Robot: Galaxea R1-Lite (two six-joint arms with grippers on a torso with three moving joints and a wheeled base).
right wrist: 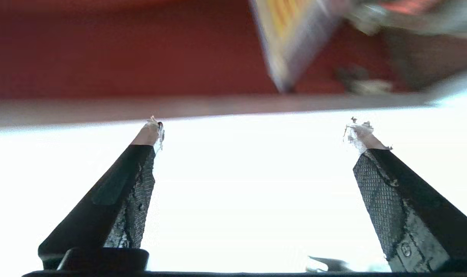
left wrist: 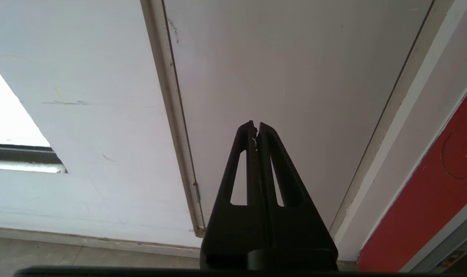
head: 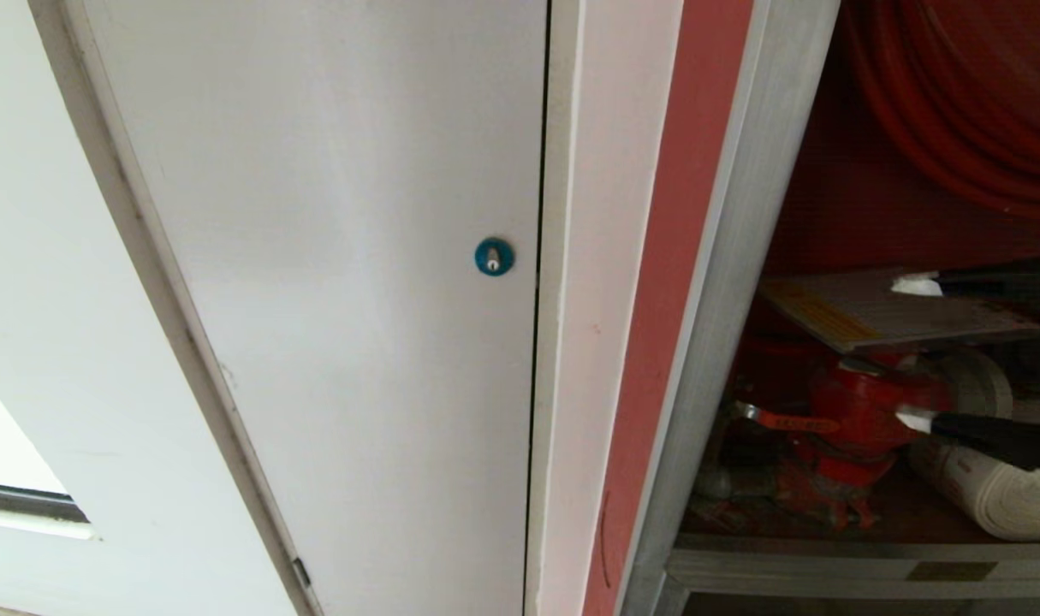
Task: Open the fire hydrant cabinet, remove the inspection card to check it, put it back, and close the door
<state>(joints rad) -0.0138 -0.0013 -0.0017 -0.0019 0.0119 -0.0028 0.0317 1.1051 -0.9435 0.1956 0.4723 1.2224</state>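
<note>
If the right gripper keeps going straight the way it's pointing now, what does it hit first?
Probably not the inspection card lying tilted above the red valve: the open right gripper is in front of the fire hydrant cabinet, pointing past its frame at the bright area outside. Depth is unclear.

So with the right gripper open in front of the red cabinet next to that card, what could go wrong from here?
1. The white inspection card in its clear sleeve lies tilted above the red valve; it might slide off.
2. The open right gripper is clear of the card, so closing it now would grip nothing.
3. A fingertip may snag the red valve or the white rolled hose on the way in.
The shut left gripper is parked at the plain white door.
</note>
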